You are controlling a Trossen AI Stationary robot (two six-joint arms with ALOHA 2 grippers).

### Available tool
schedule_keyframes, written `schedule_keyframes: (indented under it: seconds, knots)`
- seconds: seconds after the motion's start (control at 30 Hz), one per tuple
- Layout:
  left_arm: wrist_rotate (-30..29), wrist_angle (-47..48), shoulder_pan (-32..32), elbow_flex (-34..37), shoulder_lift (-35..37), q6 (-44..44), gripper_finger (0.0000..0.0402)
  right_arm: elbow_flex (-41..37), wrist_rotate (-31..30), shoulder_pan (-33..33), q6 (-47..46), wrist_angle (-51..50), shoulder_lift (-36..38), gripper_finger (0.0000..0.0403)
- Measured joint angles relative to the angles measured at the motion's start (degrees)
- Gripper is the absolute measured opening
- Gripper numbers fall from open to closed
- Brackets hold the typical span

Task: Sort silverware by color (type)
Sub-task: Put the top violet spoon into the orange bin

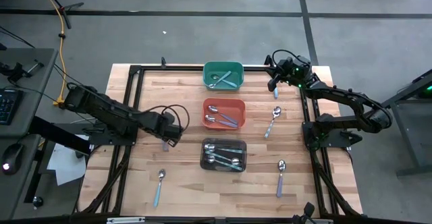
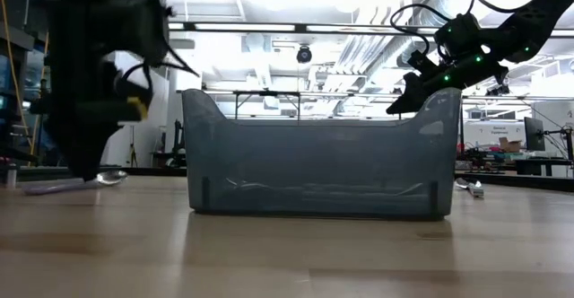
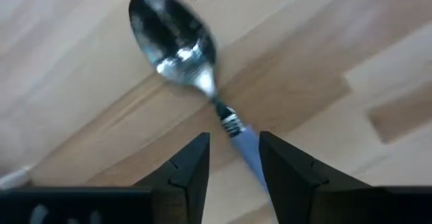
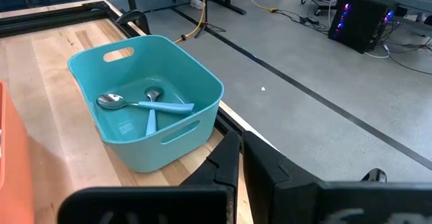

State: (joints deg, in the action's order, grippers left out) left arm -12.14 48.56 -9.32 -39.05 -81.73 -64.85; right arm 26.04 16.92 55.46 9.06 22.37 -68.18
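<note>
My left gripper [image 3: 233, 166] [image 1: 169, 137] is open and low over the table, left of the black bin. Its fingers stand on either side of the blue-lavender handle [image 3: 244, 145] of a spoon [image 3: 174, 38] lying flat on the wood, just behind the neck. The low view shows that spoon [image 2: 76, 184] under the gripper [image 2: 90, 109]. My right gripper [image 4: 241, 158] [image 1: 273, 82] is shut and hovers off the green bin's [image 4: 145, 99] right side, near the table's far right corner. Four more pieces of silverware lie on the table [image 1: 160, 187] [image 1: 280, 177] [image 1: 272, 121].
The green bin [image 1: 223, 75], red-orange bin [image 1: 224, 113] and black bin [image 1: 224, 154] stand in a row down the table's middle, each holding spoons. The green bin holds two teal-handled spoons [image 4: 145, 104]. A black frame rail [image 1: 138, 72] runs round the tabletop.
</note>
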Motion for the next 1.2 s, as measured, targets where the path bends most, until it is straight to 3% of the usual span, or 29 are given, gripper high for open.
schedule_keyframes:
  seconds: [0.23, 0.47, 0.67, 0.87, 1.2]
  knots:
    - [0.27, -3.70, 0.86, 3.85, 0.31, -1.95, 0.0124, 0.00, -0.02, -0.01, 0.00, 0.00, 0.00, 0.0004]
    - [0.94, -4.09, 2.65, 3.96, 0.22, 3.05, 0.0104, 0.00, -0.01, -0.02, 0.00, 0.00, 0.00, 0.0004]
    - [2.56, -6.37, 3.33, 4.03, 0.46, 16.16, 0.0029, 0.00, -0.01, 0.00, 0.00, 0.00, 0.00, 0.0004]
    - [-1.68, -6.90, 5.32, 1.64, 0.84, 22.89, 0.0015, 0.00, -0.01, 0.00, 0.12, 0.51, 0.00, 0.0004]
    - [-2.28, -6.46, 13.33, -5.98, 2.98, 37.48, 0.0003, 0.00, -0.04, 0.00, 1.59, 6.08, 0.02, 0.0004]
